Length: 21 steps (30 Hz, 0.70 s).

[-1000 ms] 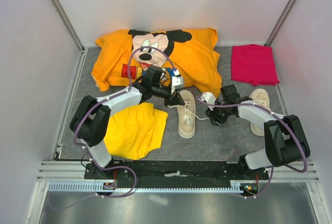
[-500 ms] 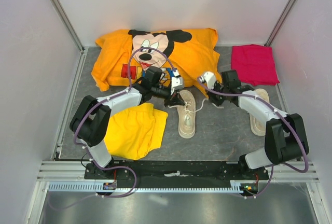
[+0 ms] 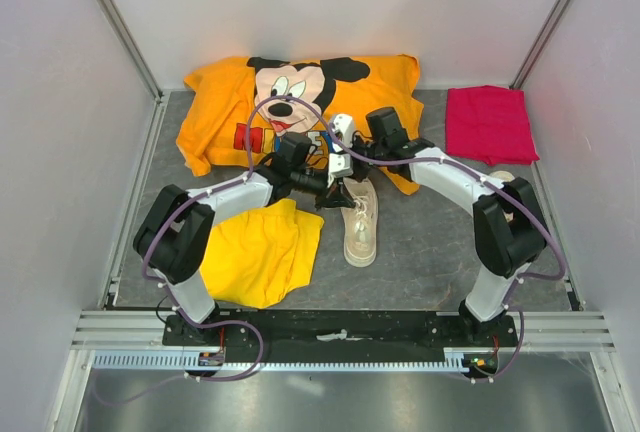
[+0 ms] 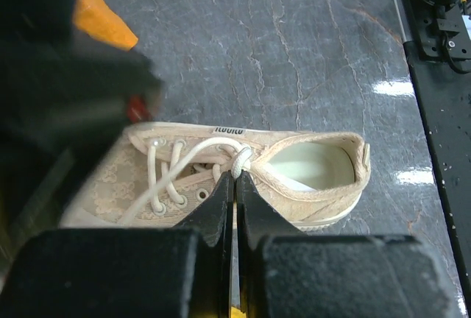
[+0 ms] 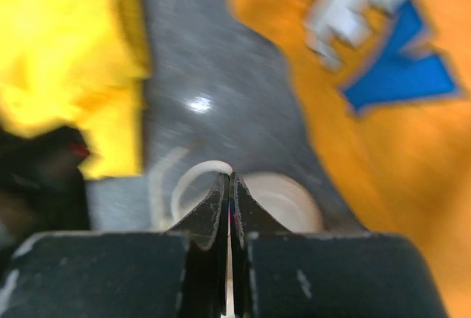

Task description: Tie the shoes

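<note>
One cream-beige shoe (image 3: 361, 224) lies in the middle of the mat; in the left wrist view (image 4: 294, 174) its white laces run loose over the eyelets. My left gripper (image 3: 336, 192) is shut on a white lace (image 4: 241, 162) at the shoe's tongue. My right gripper (image 3: 339, 164) hovers just beyond the shoe's far end, close to the left gripper, shut on a loop of lace (image 5: 197, 174). The second shoe (image 3: 504, 178) at the right is mostly hidden under my right arm.
Yellow shorts (image 3: 258, 250) lie left of the shoe. An orange Mickey Mouse shirt (image 3: 370, 102) covers the back of the mat, right under the right gripper. A folded pink-red cloth (image 3: 488, 123) lies at the back right. Walls close in on three sides.
My right gripper has swung left and farther back, from right of the shoe to over its far end, pulling the lace along. My left gripper has stayed at the shoe.
</note>
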Each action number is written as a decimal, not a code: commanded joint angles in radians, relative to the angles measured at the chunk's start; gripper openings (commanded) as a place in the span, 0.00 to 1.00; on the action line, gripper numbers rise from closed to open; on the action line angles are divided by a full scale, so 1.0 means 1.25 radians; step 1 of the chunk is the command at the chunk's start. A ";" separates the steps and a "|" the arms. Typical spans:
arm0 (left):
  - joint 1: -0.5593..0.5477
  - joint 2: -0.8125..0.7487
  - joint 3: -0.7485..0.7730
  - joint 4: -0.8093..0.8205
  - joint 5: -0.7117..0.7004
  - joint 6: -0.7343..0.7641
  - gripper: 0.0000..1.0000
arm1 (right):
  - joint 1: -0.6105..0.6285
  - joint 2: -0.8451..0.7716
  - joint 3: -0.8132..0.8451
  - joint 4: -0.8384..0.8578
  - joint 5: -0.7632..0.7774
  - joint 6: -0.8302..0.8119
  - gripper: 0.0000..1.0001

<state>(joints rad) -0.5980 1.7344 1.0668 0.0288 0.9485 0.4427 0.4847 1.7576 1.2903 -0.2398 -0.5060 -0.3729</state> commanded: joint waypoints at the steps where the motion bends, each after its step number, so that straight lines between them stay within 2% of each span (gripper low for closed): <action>1: -0.005 -0.049 -0.014 0.026 0.020 0.024 0.01 | 0.020 0.005 0.049 -0.017 -0.123 0.058 0.09; 2: -0.005 -0.049 -0.018 0.026 0.018 0.024 0.02 | 0.016 -0.005 0.046 -0.031 -0.125 0.047 0.31; 3: -0.005 -0.050 -0.019 0.027 0.014 0.023 0.02 | 0.015 -0.014 0.042 -0.047 -0.125 0.042 0.43; 5: -0.005 -0.047 -0.020 0.030 0.014 0.014 0.02 | -0.006 -0.050 0.033 -0.076 -0.125 0.039 0.60; 13: -0.005 -0.012 -0.007 0.075 0.003 -0.025 0.02 | -0.074 -0.154 -0.006 -0.219 -0.168 0.012 0.61; 21: -0.005 0.013 0.013 0.096 -0.003 -0.053 0.02 | -0.083 -0.192 -0.088 -0.213 -0.258 0.076 0.56</action>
<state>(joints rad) -0.5980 1.7306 1.0435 0.0921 0.9432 0.4160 0.3775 1.5192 1.2247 -0.4911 -0.7319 -0.3302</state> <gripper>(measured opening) 0.026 0.581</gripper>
